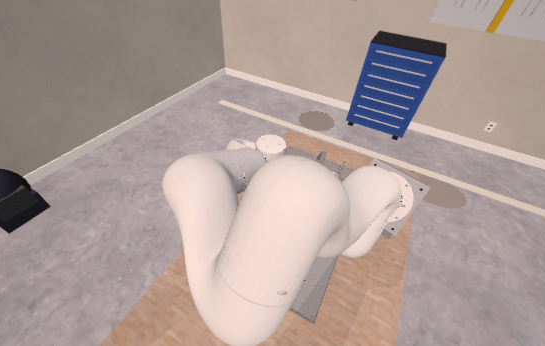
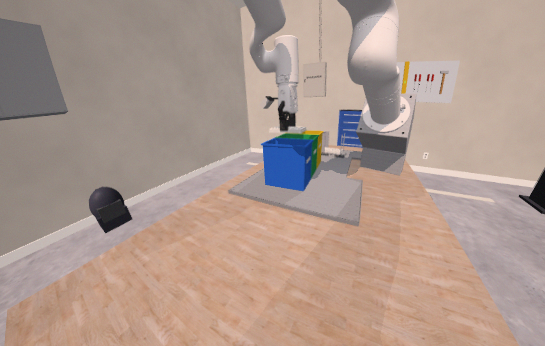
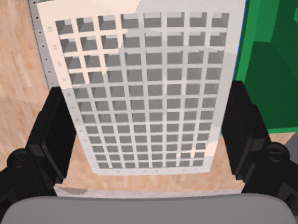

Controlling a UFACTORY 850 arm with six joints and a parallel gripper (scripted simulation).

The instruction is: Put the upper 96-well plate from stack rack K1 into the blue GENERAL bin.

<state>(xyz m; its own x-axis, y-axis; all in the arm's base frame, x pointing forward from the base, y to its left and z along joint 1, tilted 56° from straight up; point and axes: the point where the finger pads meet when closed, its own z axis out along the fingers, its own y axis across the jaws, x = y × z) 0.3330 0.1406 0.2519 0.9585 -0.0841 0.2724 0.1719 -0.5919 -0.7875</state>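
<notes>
Two black fingers of the hand [image 3: 148, 137] clamp the plate's [image 3: 149, 76] long edges.

- Workshop-cum-lab room: plain beige walls, grey mottled floor with pale tape lines.
- Blue drawer tool cabinet [image 1: 395, 85] against the back wall, beyond the worktop's far edge.
- Tool poster [image 2: 431, 80] showing screwdrivers and a hammer.
- Long wooden worktop [image 2: 245, 280]; grey mat [image 2: 330, 200] toward its far end.
- Colour-coded sorting bins [image 2: 287, 162] on the mat.
</notes>
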